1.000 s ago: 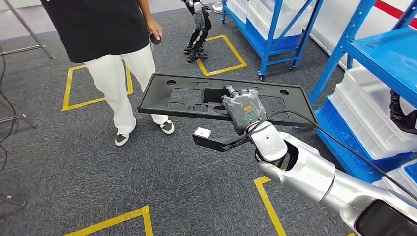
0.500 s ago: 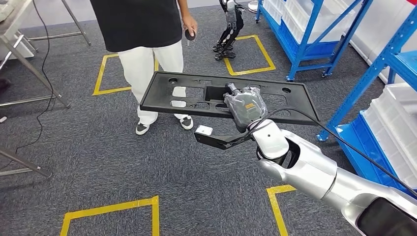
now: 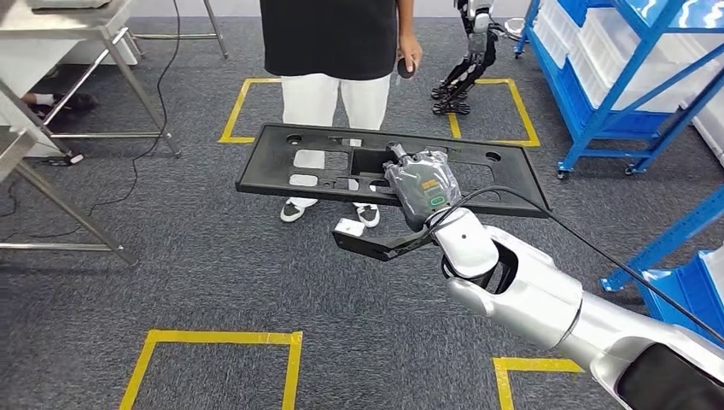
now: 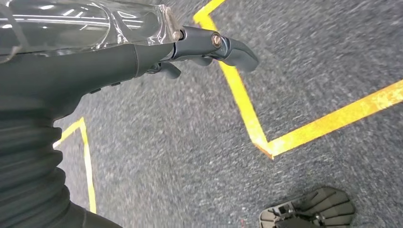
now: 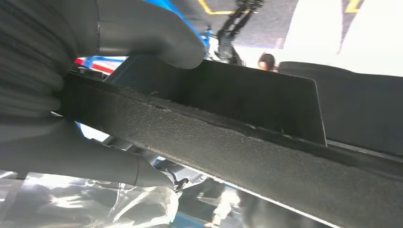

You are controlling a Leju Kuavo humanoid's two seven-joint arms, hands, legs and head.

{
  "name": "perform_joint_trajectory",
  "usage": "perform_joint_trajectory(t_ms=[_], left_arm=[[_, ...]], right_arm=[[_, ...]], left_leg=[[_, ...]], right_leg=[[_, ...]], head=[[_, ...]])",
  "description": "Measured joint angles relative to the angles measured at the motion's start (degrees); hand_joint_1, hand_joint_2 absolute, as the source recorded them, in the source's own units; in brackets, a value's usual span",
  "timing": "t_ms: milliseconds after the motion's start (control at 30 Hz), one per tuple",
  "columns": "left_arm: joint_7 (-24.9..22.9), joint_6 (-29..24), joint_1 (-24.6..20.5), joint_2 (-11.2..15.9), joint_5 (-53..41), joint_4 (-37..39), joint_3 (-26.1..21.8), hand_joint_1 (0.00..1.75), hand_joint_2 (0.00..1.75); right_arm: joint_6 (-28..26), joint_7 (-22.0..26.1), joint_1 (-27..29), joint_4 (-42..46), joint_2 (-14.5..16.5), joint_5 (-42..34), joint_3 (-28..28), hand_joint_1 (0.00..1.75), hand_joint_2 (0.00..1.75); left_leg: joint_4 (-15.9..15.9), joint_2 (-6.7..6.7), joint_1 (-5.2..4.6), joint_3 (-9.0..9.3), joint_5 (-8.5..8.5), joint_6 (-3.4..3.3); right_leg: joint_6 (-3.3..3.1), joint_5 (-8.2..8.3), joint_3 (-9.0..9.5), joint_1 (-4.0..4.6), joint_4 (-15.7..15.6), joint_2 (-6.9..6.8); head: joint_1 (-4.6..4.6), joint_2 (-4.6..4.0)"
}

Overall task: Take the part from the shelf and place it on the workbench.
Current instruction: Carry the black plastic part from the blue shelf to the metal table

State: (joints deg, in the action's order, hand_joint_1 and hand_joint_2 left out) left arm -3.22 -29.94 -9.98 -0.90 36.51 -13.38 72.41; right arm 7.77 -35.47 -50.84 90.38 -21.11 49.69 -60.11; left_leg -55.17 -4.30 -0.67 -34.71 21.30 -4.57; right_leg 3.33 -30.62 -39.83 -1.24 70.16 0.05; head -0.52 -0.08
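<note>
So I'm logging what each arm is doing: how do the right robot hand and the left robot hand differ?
The right robot hand grips the black part, raised at mid-height; the left robot hand holds nothing. The right is extended forward; the left looks down at the carpet, fingers curled in. Both wear clear plastic covers.

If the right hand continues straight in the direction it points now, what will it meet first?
Probably the person standing just beyond the black part that the right hand holds. The part's far edge would likely arrive first, about leg height; depth is hard to judge.

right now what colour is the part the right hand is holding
Black; the part in the right hand shows best in the head view.
</note>
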Motion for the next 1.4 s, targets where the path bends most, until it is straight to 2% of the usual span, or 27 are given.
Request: perform_joint_trajectory(t_ms=[67, 100, 133, 200, 233, 300, 333, 367, 433, 467, 533, 600, 667, 733, 800, 867, 900, 933, 967, 1000, 1033, 1100, 1167, 1233, 1300, 1367, 1400], left_arm=[[-0.02, 0.04, 0.11, -0.04, -0.02, 0.0, -0.01, 0.0, 1.75], [-0.03, 0.06, 0.11, -0.04, -0.02, 0.0, -0.01, 0.0, 1.75], [-0.04, 0.08, 0.15, -0.04, -0.03, 0.0, -0.02, 0.0, 1.75], [-0.05, 0.12, 0.41, -0.03, -0.04, 0.0, -0.02, 0.0, 1.75], [-0.06, 0.13, 0.62, -0.06, -0.04, 0.0, -0.02, 0.0, 1.75], [-0.08, 0.13, 0.78, -0.13, -0.07, 0.0, -0.02, 0.0, 1.75], [-0.09, 0.12, 0.7, -0.15, -0.08, 0.0, -0.03, 0.0, 1.75], [-0.1, 0.11, 0.57, -0.15, -0.09, 0.0, -0.04, 0.0, 1.75], [-0.1, 0.1, 0.46, -0.14, -0.08, 0.0, -0.04, 0.0, 1.75], [-0.1, 0.08, 0.49, -0.14, -0.08, 0.0, -0.04, 0.0, 1.75], [-0.1, 0.01, 0.55, -0.12, -0.09, 0.0, -0.04, 0.0, 1.75], [-0.09, -0.03, 0.42, -0.14, -0.14, -0.01, -0.05, 0.0, 1.75], [-0.09, -0.03, 0.34, -0.23, -0.22, -0.01, -0.07, 0.0, 1.75], [-0.13, -0.01, 0.42, -0.32, -0.34, -0.02, -0.08, 0.0, 1.75], [-0.24, 0.02, 0.42, -0.41, -0.46, -0.01, -0.1, 0.0, 1.75], [-0.36, 0.04, 0.39, -0.47, -0.54, -0.01, -0.12, 0.0, 1.75], [-0.39, 0.07, 0.39, -0.51, -0.57, -0.01, -0.13, 0.0, 1.75], [-0.39, 0.09, 0.42, -0.57, -0.63, -0.01, -0.13, 0.0, 1.75], [-0.39, 0.11, 0.46, -0.64, -0.68, -0.01, -0.13, 0.0, 1.75], [-0.39, 0.13, 0.51, -0.68, -0.73, -0.01, -0.13, 0.0, 1.75], [-0.39, 0.13, 0.55, -0.68, -0.75, -0.01, -0.13, 0.0, 1.75], [-0.46, 0.13, 0.52, -0.68, -0.7, 0.0, -0.13, 0.0, 1.75], [-0.58, 0.14, 0.52, -0.67, -0.62, 0.0, -0.13, 0.0, 1.75], [-0.68, 0.23, 0.78, -0.64, -0.62, -0.01, -0.13, 0.0, 1.75], [-0.76, 0.37, 1.01, -0.65, -0.69, -0.02, -0.13, 0.0, 1.75], [-0.79, 0.42, 0.86, -0.58, -0.73, -0.02, -0.14, 0.0, 1.75], [-0.81, 0.42, 0.77, -0.53, -0.73, -0.01, -0.15, 0.0, 1.75]], right_arm=[[-0.01, -0.01, -0.05, 0.01, -0.07, 0.01, -0.03, 1.75, 1.75], [0.0, -0.01, -0.06, 0.01, -0.11, 0.01, -0.04, 1.75, 1.75], [0.01, -0.01, -0.05, 0.02, -0.16, 0.0, -0.06, 1.75, 1.75], [0.02, -0.01, -0.09, 0.03, -0.12, -0.01, -0.09, 1.75, 1.75], [0.02, -0.01, -0.17, 0.04, -0.1, -0.01, -0.1, 1.75, 1.75], [0.04, -0.09, -0.41, 0.07, -0.08, -0.01, -0.1, 1.75, 1.75], [0.05, -0.12, -0.52, 0.09, -0.1, -0.01, -0.1, 1.75, 1.75], [0.07, -0.15, -0.6, 0.1, -0.11, -0.01, -0.11, 1.75, 1.75], [0.13, -0.15, -0.65, 0.1, -0.12, -0.02, -0.14, 1.75, 1.75], [0.17, -0.14, -0.65, 0.11, -0.11, -0.02, -0.16, 1.75, 1.75], [0.35, -0.14, -0.69, 0.18, -0.11, -0.02, -0.17, 1.75, 1.75], [0.54, -0.2, -0.87, 0.28, -0.14, 0.0, -0.16, 1.75, 1.75], [0.66, -0.28, -1.07, 0.37, -0.18, 0.01, -0.17, 1.75, 1.75], [0.78, -0.4, -1.16, 0.48, -0.16, 0.02, -0.19, 1.75, 1.75], [0.91, -0.59, -1.25, 0.59, -0.26, 0.03, -0.16, 1.75, 1.75], [1.0, -0.74, -1.22, 0.65, -0.47, 0.03, -0.17, 1.75, 1.75], [1.07, -0.78, -1.1, 0.67, -0.57, 0.03, -0.19, 1.75, 1.75], [1.11, -0.8, -0.92, 0.67, -0.66, 0.02, -0.22, 1.75, 1.75], [1.16, -0.81, -0.77, 0.67, -0.73, 0.02, -0.24, 1.75, 1.75], [1.19, -0.83, -0.69, 0.67, -0.79, 0.02, -0.24, 1.75, 1.75], [1.2, -0.85, -0.71, 0.67, -0.83, 0.02, -0.24, 1.75, 1.75], [1.27, -0.86, -0.84, 0.68, -0.96, 0.01, -0.24, 1.75, 1.75], [1.44, -0.84, -0.83, 0.69, -1.05, -0.02, -0.25, 1.75, 1.75], [1.55, -0.85, -0.88, 0.75, -1.01, -0.03, -0.26, 1.75, 1.75], [1.56, -0.89, -1.05, 0.84, -0.99, -0.01, -0.26, 1.75, 1.75], [1.58, -0.92, -1.08, 0.9, -1.04, -0.01, -0.26, 1.75, 1.75], [1.59, -0.94, -1.04, 0.91, -1.06, -0.02, -0.26, 1.75, 1.75]], left_leg=[[-0.55, -1.6, 0.19, -0.05, 0.41, 0.6], [-0.87, -2.24, 0.24, -0.22, 0.6, 0.95], [-1.07, -2.85, 0.27, -0.47, 0.73, 1.27], [-1.1, -3.99, 0.51, -0.87, 0.7, 1.8], [-1.38, -3.6, 0.53, -1.09, 0.88, 2.06], [-4.46, -0.81, 0.46, -2.6, 2.55, 2.62], [-7.73, 1.12, 0.44, -4.18, 4.09, 2.9], [-11.77, 2.33, 0.54, -6.24, 5.73, 3.14], [-17.8, 3.25, 0.75, -9.59, 7.46, 3.34], [-17.89, 3.41, 0.77, -9.83, 6.94, 3.29], [-11.37, 4.4, 0.61, -6.73, 3.44, 2.88], [-3.94, 6.52, -0.11, -2.92, 1.01, 2.3], [-1.6, 7.16, -0.71, -1.73, 0.94, 1.82], [-1.25, 5.85, -0.56, -1.35, 0.89, 1.35], [-0.85, 4.56, -0.22, -0.61, 0.91, 0.7], [-0.75, 3.36, -0.09, -0.09, 1.06, 0.05], [-0.75, 2.66, -0.11, 0.03, 1.13, -0.13], [-0.76, 1.82, -0.14, 0.13, 1.2, -0.21], [-0.77, 0.92, -0.15, 0.22, 1.26, -0.24], [-0.78, -0.02, -0.15, 0.36, 1.32, -0.2], [-0.82, -0.9, -0.12, 0.51, 1.42, -0.1], [-0.99, -2.48, -0.11, 0.58, 1.68, 0.26], [-1.06, -3.72, 0.0, 0.29, 1.79, 0.79], [-1.11, -4.32, 0.11, -0.08, 1.88, 1.38], [-3.34, -1.72, -0.04, -1.25, 3.22, 2.09], [-10.04, 1.93, 0.07, -4.65, 6.15, 2.86], [-13.98, 2.76, 0.32, -6.83, 7.41, 3.22]], right_leg=[[0.29, 4.26, 3.16, -0.54, -8.01, 2.3], [0.27, 5.39, 4.34, -0.74, -10.82, 3.39], [0.11, 5.74, 4.97, -0.79, -12.28, 4.13], [-0.62, 5.63, 5.16, -0.57, -12.64, 3.32], [-0.97, 5.62, 5.25, -0.52, -12.7, 2.63], [-1.64, 5.62, 5.44, -0.53, -12.81, 1.25], [-1.88, 5.53, 5.51, -0.38, -12.83, 0.59], [-2.08, 5.43, 5.54, -0.22, -12.83, -0.15], [-2.18, 5.17, 5.63, 0.03, -12.82, -1.71], [-2.15, 5.01, 5.73, 0.11, -12.82, -2.46], [-1.97, 4.58, 6.21, 0.21, -12.82, -3.87], [-1.59, 4.11, 6.74, 0.43, -12.88, -5.16], [-1.09, 3.75, 7.13, 0.65, -13.06, -6.2], [-0.51, 3.26, 7.69, 0.63, -13.14, -6.83], [-0.08, 1.65, 7.2, 0.45, -10.79, -4.69], [-0.02, -1.34, 3.81, 0.36, -3.87, -1.47], [-0.04, -2.61, 1.5, 0.39, 0.04, -0.77], [-0.06, -3.07, -0.36, 0.42, 2.74, -0.44], [-0.1, -2.41, -1.28, 0.44, 3.36, -0.31], [-0.17, -0.63, -1.03, 0.43, 1.6, -0.13], [-0.26, 1.83, 0.21, 0.37, -2.01, 0.43], [-0.53, 5.43, 3.3, 0.03, -9.64, 2.82], [-0.8, 6.12, 4.66, -0.02, -12.77, 3.96], [-1.22, 6.19, 4.87, 0.09, -13.18, 2.58], [-1.85, 6.18, 5.19, 0.0, -13.48, 1.18], [-2.36, 5.96, 5.49, 0.03, -13.57, -0.07], [-2.56, 5.82, 5.59, 0.04, -13.56, -0.75]], head=[[0.01, -0.01], [-0.01, -0.01], [-0.02, -0.01], [-0.04, -0.01], [-0.05, -0.01], [-0.19, -0.01], [-0.27, -0.01], [-0.33, -0.01], [-0.33, -0.01], [-0.33, -0.01], [-0.33, -0.01], [-0.32, -0.01], [-0.29, -0.01], [-0.27, 0.0], [-0.15, 0.0], [0.04, 0.0], [0.13, 0.0], [0.14, 0.0], [0.15, 0.0], [0.16, 0.01], [0.17, 0.0], [0.14, 0.0], [0.1, 0.0], [0.11, 0.0], [-0.09, 0.0], [-0.3, 0.0], [-0.32, 0.0]])
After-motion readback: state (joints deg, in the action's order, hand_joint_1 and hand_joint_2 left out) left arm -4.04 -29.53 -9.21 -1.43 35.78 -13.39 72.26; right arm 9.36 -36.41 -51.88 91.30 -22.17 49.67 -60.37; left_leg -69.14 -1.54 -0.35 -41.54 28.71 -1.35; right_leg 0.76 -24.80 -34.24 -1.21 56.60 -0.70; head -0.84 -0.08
